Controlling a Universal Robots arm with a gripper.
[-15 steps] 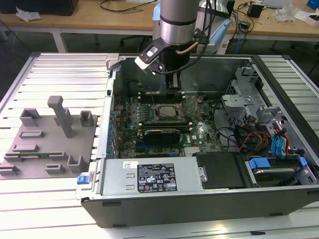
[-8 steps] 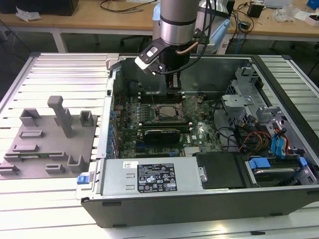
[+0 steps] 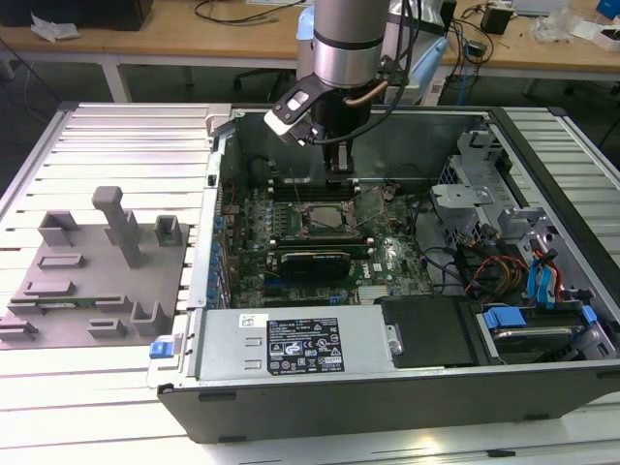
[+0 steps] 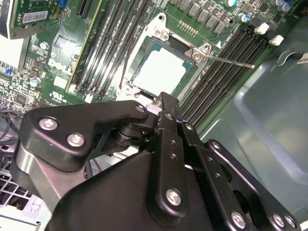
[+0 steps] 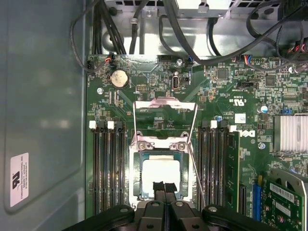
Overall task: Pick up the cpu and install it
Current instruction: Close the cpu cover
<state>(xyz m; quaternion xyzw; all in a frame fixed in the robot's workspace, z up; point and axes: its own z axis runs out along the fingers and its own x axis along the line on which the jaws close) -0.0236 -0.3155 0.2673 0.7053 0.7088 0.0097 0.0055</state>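
The cpu (image 5: 161, 175) is a pale silvery square lying flat in the open motherboard socket (image 5: 135, 178). The second wrist view shows the cpu (image 4: 161, 72) there too. The socket's metal load plate (image 5: 163, 108) is swung up, and its thin lever (image 5: 196, 173) stands free beside it. In the first wrist view, my gripper (image 5: 164, 185) hangs just over the chip's near edge with its two fingers pressed together and nothing between them. In the exterior view the gripper (image 3: 337, 167) is inside the computer case, above the socket (image 3: 325, 219).
Memory slots (image 5: 108, 168) flank the socket, and an expansion card (image 3: 312, 262) sits beside it. Cables (image 5: 192, 43) cross the case. A grey plastic tray (image 3: 97, 276) with blocks lies on the exterior view's left. The power supply (image 3: 310, 344) and drive bays (image 3: 542, 291) bound the case.
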